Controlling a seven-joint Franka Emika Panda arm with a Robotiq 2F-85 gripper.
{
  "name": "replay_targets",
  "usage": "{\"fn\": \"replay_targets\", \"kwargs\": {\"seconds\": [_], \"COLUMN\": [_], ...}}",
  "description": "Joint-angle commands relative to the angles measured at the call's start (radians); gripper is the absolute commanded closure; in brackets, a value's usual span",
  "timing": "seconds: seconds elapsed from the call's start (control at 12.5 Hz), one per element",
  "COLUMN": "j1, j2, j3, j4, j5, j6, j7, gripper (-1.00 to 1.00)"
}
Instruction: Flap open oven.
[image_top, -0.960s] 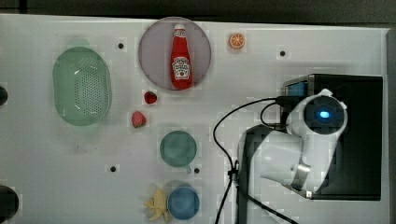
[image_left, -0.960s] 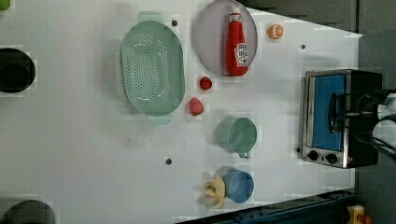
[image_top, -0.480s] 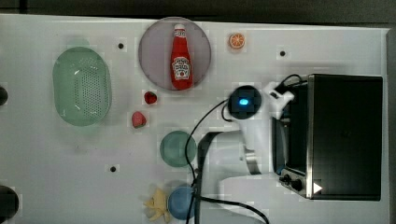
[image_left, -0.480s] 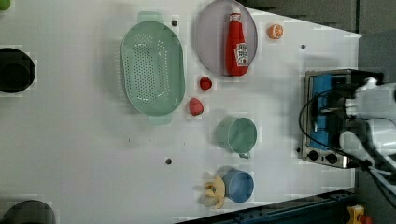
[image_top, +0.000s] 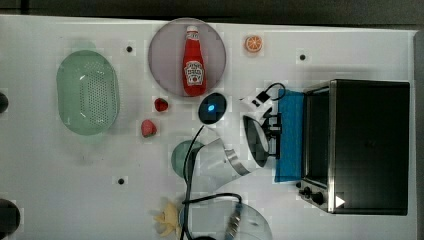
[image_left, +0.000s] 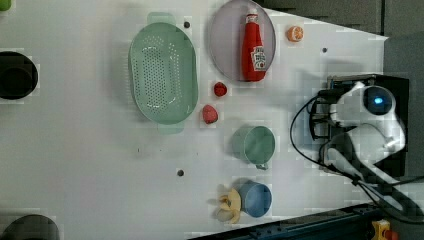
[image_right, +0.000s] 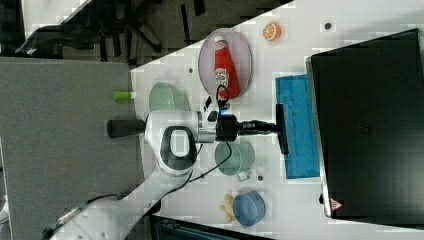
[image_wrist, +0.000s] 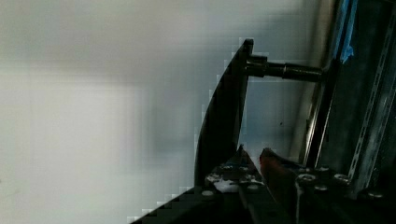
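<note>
The oven (image_top: 370, 145) stands at the top view's right, black top up, with black knobs (image_top: 312, 194) at its front corner. Its blue-tinted door (image_top: 291, 135) is swung down and juts toward the top view's left. My gripper (image_top: 275, 134) is shut on the door's dark bar handle (image_right: 283, 129), reaching down at a slant from the right view's left (image_right: 276, 128). In the wrist view the handle (image_wrist: 224, 116) runs between my fingers (image_wrist: 276, 165), with the oven's metal frame (image_wrist: 327, 116) beyond. The arm hides most of the oven (image_left: 400, 82) in the left view.
A ketchup bottle (image_top: 194, 60) lies on a grey plate (image_top: 160, 50). Nearby are an orange slice (image_top: 253, 44), two strawberries (image_top: 161, 104), a green colander (image_top: 88, 92) and a green cup (image_top: 179, 157). A blue cup (image_left: 256, 199) and banana (image_left: 227, 205) sit by the table edge.
My arm has swept from above the oven toward the top view's left, drawing the handle with it. The blue door has swung down from its frame.
</note>
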Motion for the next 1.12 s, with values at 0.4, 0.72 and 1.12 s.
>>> {"fn": "replay_targets", "kwargs": {"seconds": [0.4,0.72,1.12], "j1": [0.127,0.163,0.172], "j2": [0.153,0.253,0.228], "j3": [-0.005,-0.005,-0.006], "j4": [0.037,0.092,0.116], "j5": [-0.221,-0.258,-0.238], "j6": [-0.061,-0.068,-0.038], "j7": [0.474,0.491,0.490], "gripper": [0.65,0.65,0.65]}}
